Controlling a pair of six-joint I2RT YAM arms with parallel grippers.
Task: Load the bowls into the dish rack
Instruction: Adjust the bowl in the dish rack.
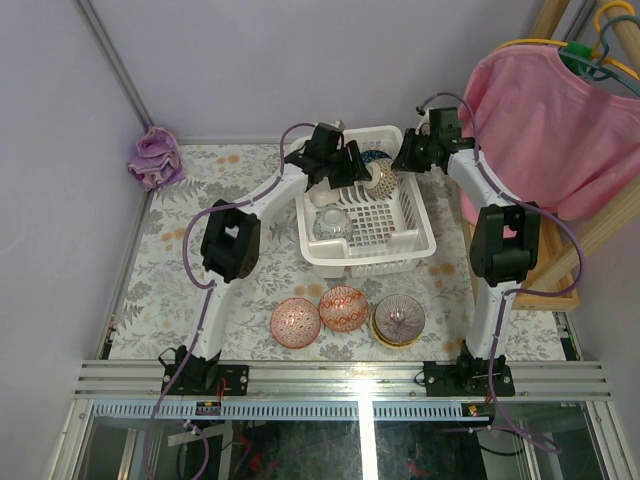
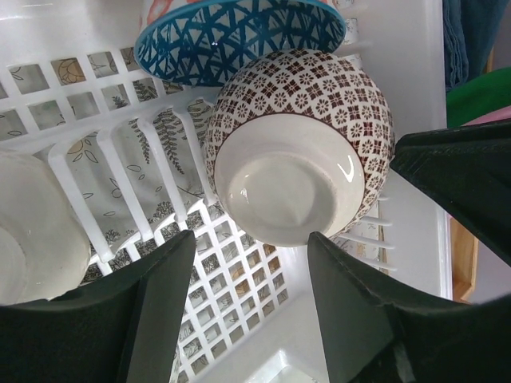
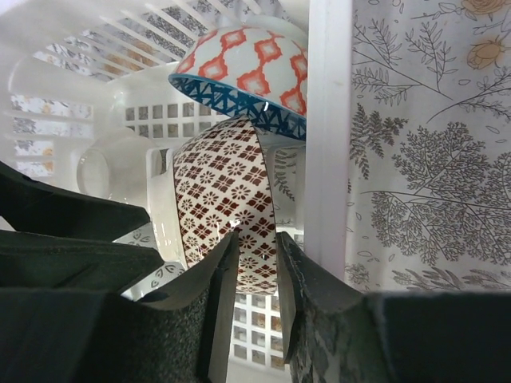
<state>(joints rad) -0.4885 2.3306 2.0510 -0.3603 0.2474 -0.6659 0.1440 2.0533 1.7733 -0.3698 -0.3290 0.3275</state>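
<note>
While the white plastic gridded dish rack (image 1: 420,240) sat on the floral-clothed table (image 1: 160,250), a brown-and-white lattice-patterned ceramic bowl (image 2: 303,152) stood on edge inside it, against a blue-netted bowl (image 2: 239,40). The left gripper (image 2: 251,243) hung spread apart near the brown bowl's foot. The right gripper (image 3: 257,239) narrowly straddled its wall, and whether it was clamped I could not tell. Three more patterned bowls (image 1: 343,308) lay before the rack.

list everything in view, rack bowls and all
dish rack: 1, white, table centre
brown lattice bowl: 1, on edge in rack
blue netted bowl: 1, beyond it
whitish bowl: at least 1, rack's left
pink-red bowl: 1, left of row before rack
orange-red bowl: 1, row's middle
tan bowl: 1, dark inside, row's right
cloth: 1, purple, far left
shirt: 1, pink, hanging right
left gripper: 1, black, open by brown bowl's base
right gripper: 1, black, astride its rim
</note>
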